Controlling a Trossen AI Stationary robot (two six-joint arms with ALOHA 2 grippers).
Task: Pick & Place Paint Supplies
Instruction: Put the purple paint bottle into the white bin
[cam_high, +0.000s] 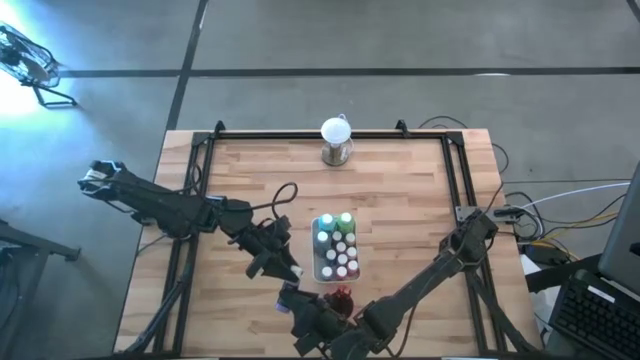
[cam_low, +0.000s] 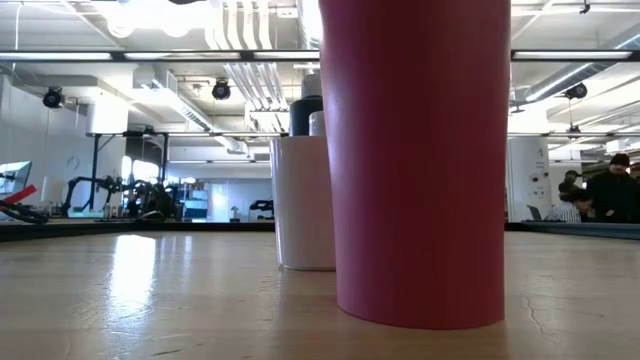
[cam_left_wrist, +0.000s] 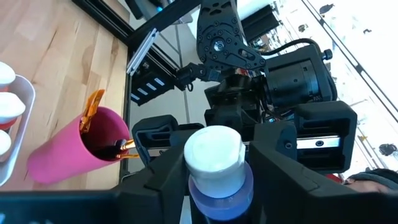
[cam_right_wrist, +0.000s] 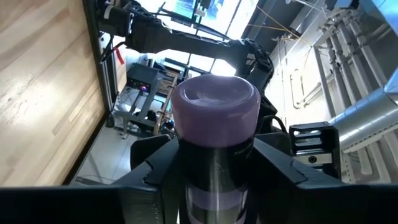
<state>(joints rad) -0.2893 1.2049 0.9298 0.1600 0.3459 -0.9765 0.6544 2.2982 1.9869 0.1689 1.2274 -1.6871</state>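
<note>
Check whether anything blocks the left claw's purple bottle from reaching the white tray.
The right claw does: it grips the same bottle. The left claw grips the white-capped purple paint bottle just beside the white rectangular tray, with bare wooden table between them in the high view.

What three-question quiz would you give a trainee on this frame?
1. True or false: the left gripper is empty.
2. Fill in: the right gripper is shut on a ___.
3. Where are the brushes? A, flat on the table. B, standing in the red cup. C, in the white tray.

Key:
1. False. It is shut on a purple bottle with a white cap.
2. Bottle.
3. B.
</note>
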